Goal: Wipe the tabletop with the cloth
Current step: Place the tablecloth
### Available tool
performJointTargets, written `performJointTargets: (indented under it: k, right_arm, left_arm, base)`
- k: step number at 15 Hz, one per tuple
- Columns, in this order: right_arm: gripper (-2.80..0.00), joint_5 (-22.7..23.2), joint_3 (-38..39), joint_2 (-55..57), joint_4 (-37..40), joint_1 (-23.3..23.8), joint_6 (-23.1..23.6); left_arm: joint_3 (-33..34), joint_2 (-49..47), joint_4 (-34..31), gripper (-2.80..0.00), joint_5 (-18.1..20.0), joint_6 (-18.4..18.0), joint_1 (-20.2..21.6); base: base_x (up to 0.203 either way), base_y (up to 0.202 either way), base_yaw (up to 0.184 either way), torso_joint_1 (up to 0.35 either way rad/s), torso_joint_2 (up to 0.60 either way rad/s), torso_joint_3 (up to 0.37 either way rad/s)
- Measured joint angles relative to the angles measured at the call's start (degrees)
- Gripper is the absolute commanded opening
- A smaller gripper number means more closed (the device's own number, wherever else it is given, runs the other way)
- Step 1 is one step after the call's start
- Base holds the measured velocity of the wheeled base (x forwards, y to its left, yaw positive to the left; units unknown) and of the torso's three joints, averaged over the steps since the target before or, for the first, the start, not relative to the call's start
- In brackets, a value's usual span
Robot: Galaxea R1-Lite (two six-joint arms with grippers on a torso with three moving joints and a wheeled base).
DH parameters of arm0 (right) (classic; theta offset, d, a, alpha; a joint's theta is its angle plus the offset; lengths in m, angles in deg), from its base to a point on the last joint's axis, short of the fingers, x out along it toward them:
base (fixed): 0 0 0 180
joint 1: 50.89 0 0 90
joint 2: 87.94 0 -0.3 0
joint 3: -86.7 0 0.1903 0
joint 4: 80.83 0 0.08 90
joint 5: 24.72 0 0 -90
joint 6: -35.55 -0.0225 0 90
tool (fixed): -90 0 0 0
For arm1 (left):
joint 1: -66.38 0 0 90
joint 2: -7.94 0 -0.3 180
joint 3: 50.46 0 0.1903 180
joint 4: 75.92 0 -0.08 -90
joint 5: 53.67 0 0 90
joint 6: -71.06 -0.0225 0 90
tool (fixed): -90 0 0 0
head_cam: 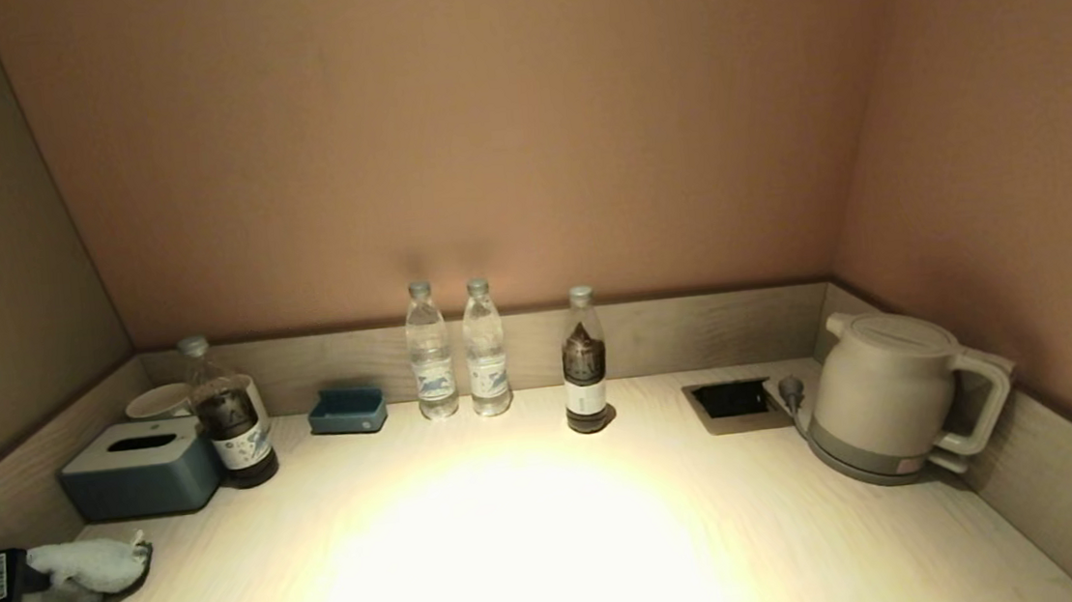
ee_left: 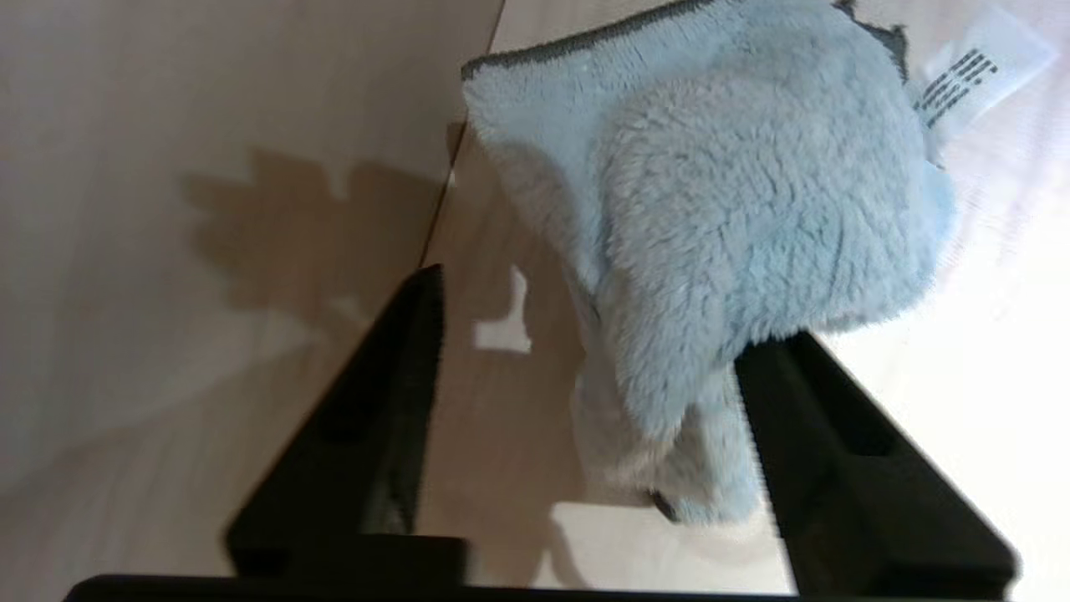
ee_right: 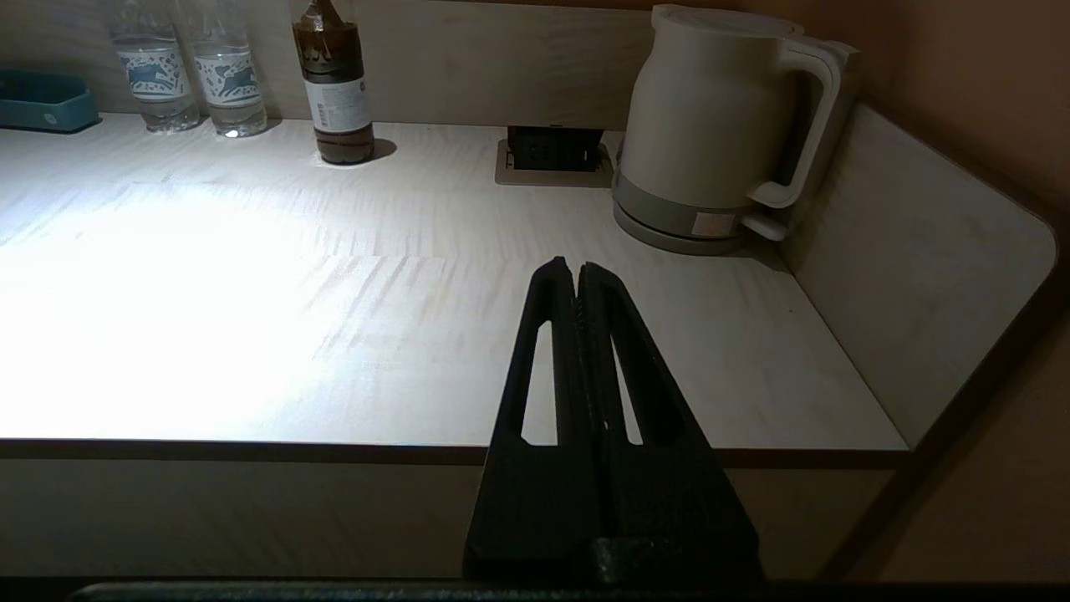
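The left gripper [ee_left: 585, 322] sits at the desk's near left corner with its fingers spread wide, the pale blue cloth [ee_left: 719, 226] bunched between them and lying against one finger. In the head view the cloth [head_cam: 61, 585] rests on the desk [head_cam: 537, 534] in front of a grey-blue tissue box [head_cam: 138, 469]. The right gripper [ee_right: 578, 276], fingers pressed together and holding nothing, hangs off the desk's front edge. Along the back stand a dark drink bottle [head_cam: 226, 412] beside a white cup [head_cam: 159, 402], a small blue tray [head_cam: 348, 411], two water bottles [head_cam: 457, 349], another dark bottle [head_cam: 585, 360], a recessed socket [head_cam: 731, 400] and a white kettle [head_cam: 889, 396]. Light wood-grain top, low backsplash, tan walls.
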Motion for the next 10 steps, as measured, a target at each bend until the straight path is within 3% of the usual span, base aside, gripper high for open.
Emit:
performJointTargets:
  k: [6,10]
  right_arm:
    - [-2.8,-0.02,-0.02,0.0,-0.05,0.0,-0.02]
    - [-2.8,-0.02,-0.02,0.0,-0.07,0.0,-0.02]
  left_arm:
    - [2.15,3.88,-0.77,0.0,0.85,2.27,-0.06]
    - [3.33,4.77,-1.65,0.0,5.52,12.27,-0.91]
  base:
    - [0.0,0.0,0.0,0.0,0.0,0.0]
    - [0.0,0.0,0.0,0.0,0.0,0.0]
